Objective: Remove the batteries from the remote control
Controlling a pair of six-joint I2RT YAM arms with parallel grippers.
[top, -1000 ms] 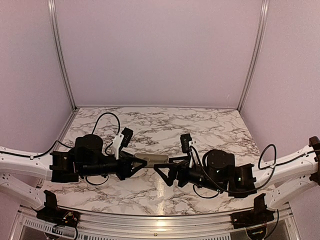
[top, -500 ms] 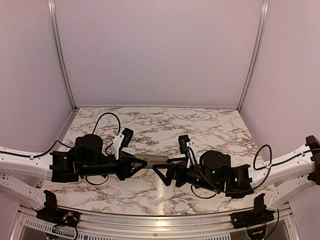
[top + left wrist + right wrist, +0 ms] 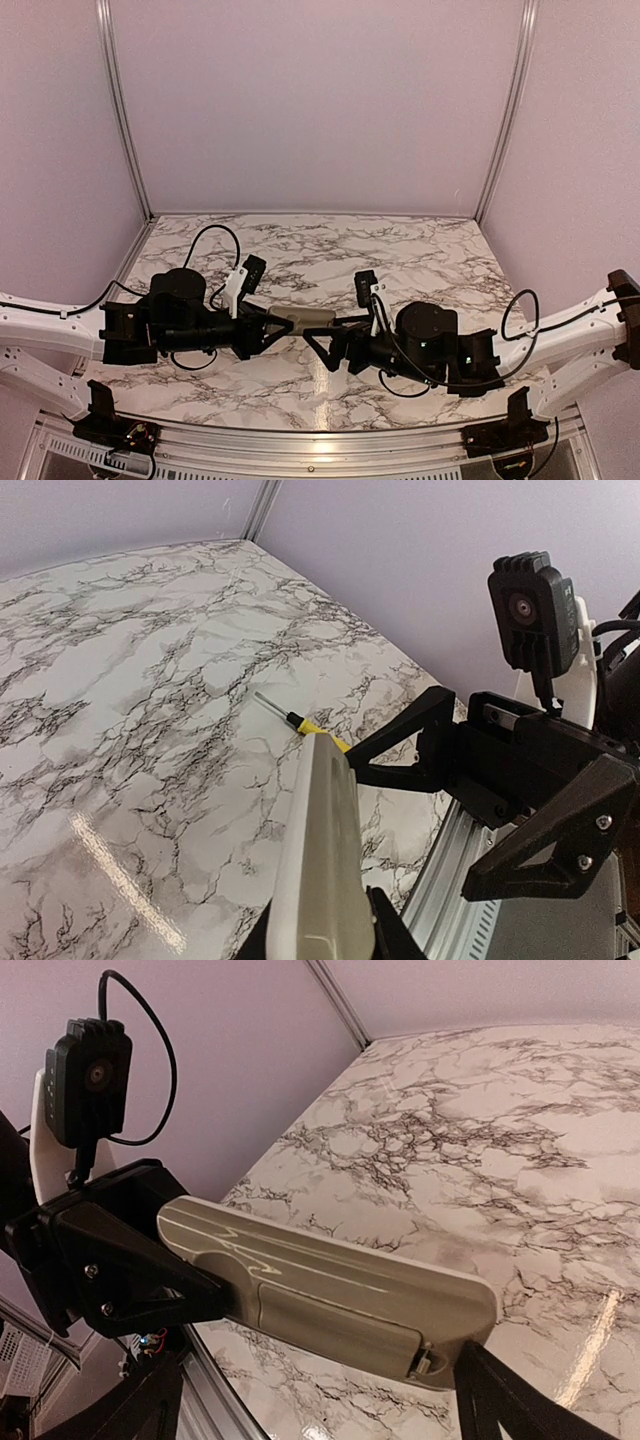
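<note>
I have the remote (image 3: 305,319) up off the bench (image 3: 330,250), held level over the middle of the near edge, between the two arms. The left tool (image 3: 265,325) is clamped on its left end. In the left wrist view the fingers pinch the handset's front and back faces, and the body runs away from the camera toward the right arm.

The grey-beige back faces the near edge. In the right wrist view a cover (image 3: 340,1325) sits over the recess at the remote's free end, with a seam across the back and a small latch at the end edge. I cannot see the batteries in any view.

The right tool (image 3: 322,332) is spread wide at that free end, one finger on either side of the handset. One fingertip comes right up to the remote's edge near its tip, but I cannot tell whether it touches.

A screwdriver (image 3: 305,723) lies flat on the bench below the remote's far end. Its thin shaft and a bit of yellow handle show past the handset, not far from the near edge. It is well apart from both tools.
</note>
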